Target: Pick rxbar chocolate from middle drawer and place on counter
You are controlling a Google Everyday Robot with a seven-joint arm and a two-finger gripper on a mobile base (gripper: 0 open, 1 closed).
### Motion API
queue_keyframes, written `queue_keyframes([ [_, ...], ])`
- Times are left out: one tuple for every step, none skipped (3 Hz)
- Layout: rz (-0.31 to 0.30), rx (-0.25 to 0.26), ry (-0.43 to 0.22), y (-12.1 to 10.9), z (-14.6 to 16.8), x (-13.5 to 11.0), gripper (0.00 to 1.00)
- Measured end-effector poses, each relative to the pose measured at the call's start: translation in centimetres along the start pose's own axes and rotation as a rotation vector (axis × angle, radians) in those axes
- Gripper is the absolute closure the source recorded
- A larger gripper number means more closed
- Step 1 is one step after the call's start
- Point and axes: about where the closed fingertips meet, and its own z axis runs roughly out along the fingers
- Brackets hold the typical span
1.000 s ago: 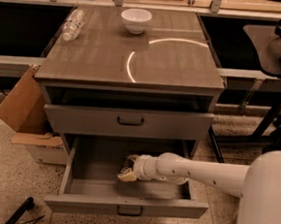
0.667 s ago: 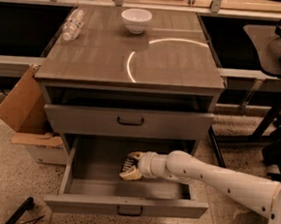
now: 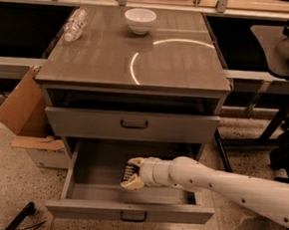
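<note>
The middle drawer is pulled open below the shut upper drawer. My gripper reaches into it from the right, low over the drawer floor. Its two pale fingers sit either side of the rxbar chocolate, a small black bar with pale lettering, and are shut on it. The bar is still down inside the drawer, near its middle. The counter above has a glossy wood-grain top with a bright curved light reflection.
A white bowl stands at the counter's back middle and a clear plastic bottle lies at its back left. A cardboard box leans by the cabinet's left side. A dark chair frame stands to the right.
The gripper has risen a little in the drawer. The arm behind it has shifted slightly and shows more of its forearm.
</note>
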Motion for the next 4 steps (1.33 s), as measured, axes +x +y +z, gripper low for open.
queue_keyframes([
  [-0.097, -0.008, 0.004, 2.7, -2.6, -3.3, 1.00],
  [-0.164, 0.007, -0.037, 4.1, -5.8, -6.1, 1.00],
  [-0.164, 0.006, -0.036, 4.1, -5.8, -6.1, 1.00],
  [-0.184, -0.022, -0.068, 3.9, -6.3, -6.8, 1.00],
])
